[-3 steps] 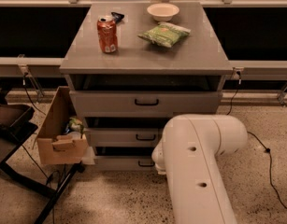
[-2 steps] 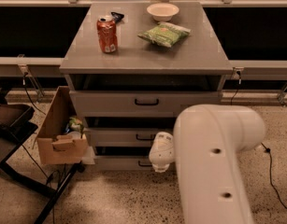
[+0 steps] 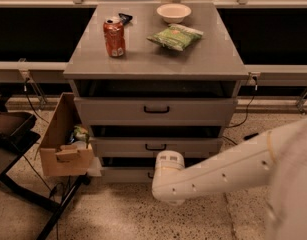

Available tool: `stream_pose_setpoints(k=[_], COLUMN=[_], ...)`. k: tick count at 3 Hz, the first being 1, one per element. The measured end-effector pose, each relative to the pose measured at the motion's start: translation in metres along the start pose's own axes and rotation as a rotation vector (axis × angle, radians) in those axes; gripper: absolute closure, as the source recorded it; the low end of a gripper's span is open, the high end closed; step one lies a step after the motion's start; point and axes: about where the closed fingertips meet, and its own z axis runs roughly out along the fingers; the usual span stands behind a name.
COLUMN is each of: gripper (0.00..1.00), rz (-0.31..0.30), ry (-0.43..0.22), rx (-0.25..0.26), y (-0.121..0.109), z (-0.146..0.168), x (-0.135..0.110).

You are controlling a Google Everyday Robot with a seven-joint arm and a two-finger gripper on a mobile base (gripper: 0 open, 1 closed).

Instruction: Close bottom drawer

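Observation:
The grey cabinet has three drawers. The bottom drawer is the lowest one; its flat grey front shows at floor level, with its small black handle mostly hidden behind my arm. The middle drawer and the widest top drawer sit above it. My white arm reaches in from the lower right, and its wrist is right in front of the bottom drawer's front. My gripper is hidden behind the wrist.
On the cabinet top stand a red soda can, a green chip bag and a white bowl. A cardboard box sits left of the drawers. A black chair is at far left. Cables hang by the right wall.
My arm has swung from blocking the lower middle of the view to stretching low from the right, with its wrist now at the bottom drawer's front.

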Motion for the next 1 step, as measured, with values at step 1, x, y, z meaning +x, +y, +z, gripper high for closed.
stream_pose_setpoints(k=[1], gripper=[1.00], rz=[0.129], ry=[0.093], rx=[-0.002], y=[0.0489], z=[-0.0576], x=[0.0457])
